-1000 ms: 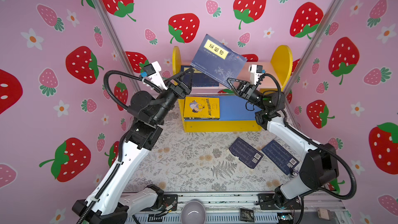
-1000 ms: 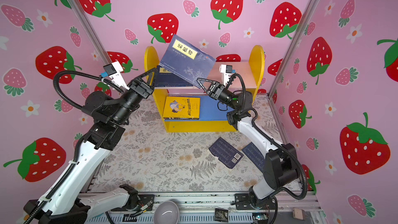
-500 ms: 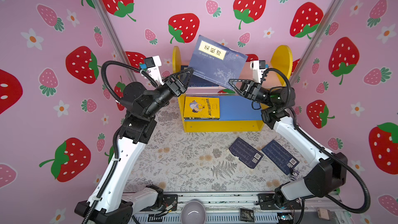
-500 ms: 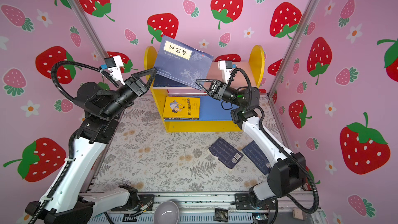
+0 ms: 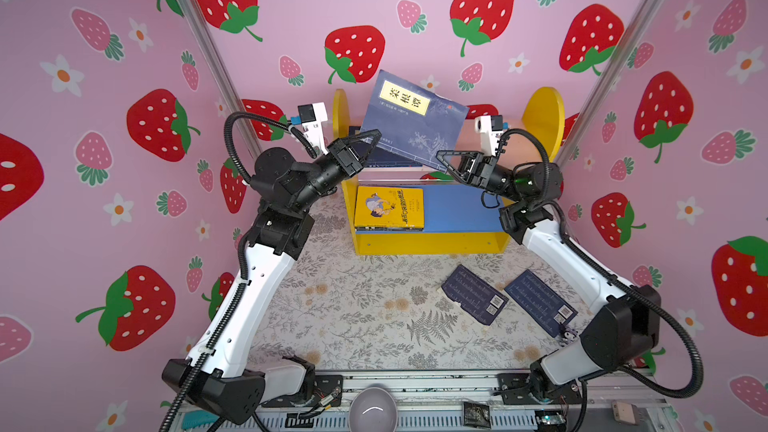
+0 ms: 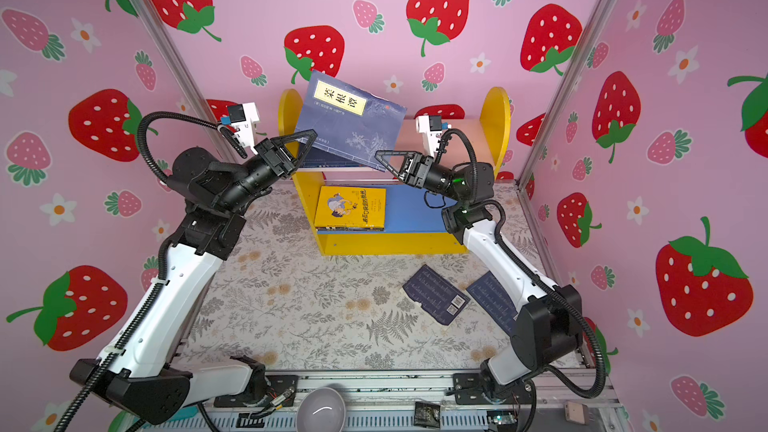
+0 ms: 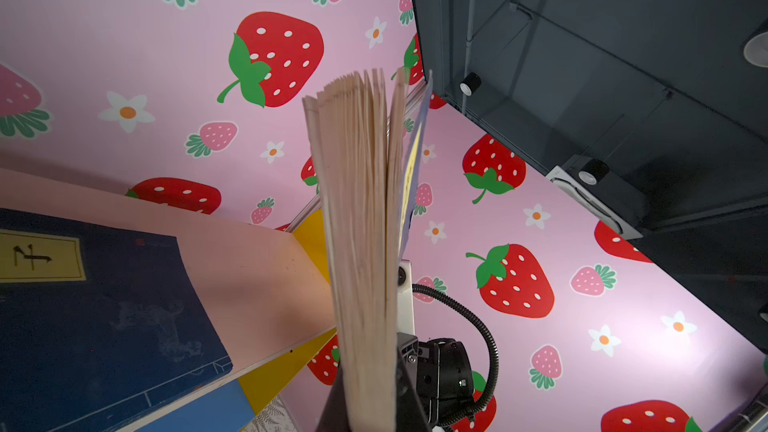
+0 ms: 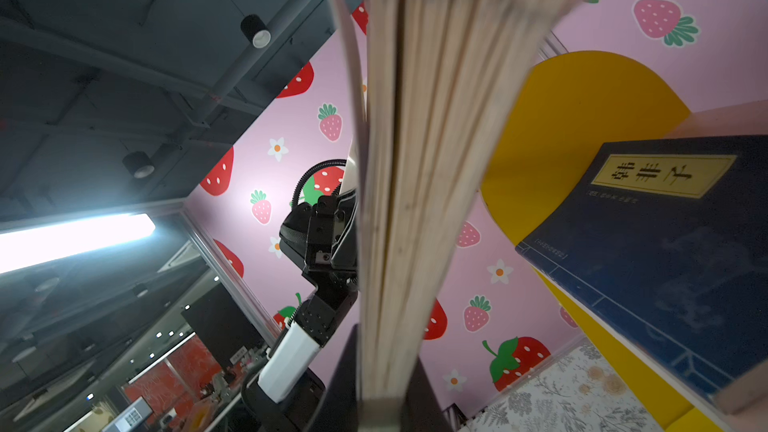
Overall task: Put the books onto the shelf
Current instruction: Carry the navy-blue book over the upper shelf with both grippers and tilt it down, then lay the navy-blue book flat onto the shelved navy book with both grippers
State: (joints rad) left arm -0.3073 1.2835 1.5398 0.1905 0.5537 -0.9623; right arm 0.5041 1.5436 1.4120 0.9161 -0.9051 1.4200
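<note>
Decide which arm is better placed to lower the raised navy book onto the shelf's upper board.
Probably left. The left gripper clamps the raised navy book by its lower corner, close to the shelved navy book on the pink upper board. Whether the right gripper grips it is unclear.

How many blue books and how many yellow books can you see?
Navy blue: 4: held book, upper-board book, left table book, right table book.
Yellow: 1: yellow book.
Total: 5; anything beneath the yellow book is hidden.

菜根谭 on raised navy book (image 5: 415, 130), 韩非子 on shelved navy book (image 8: 665, 251)
</note>
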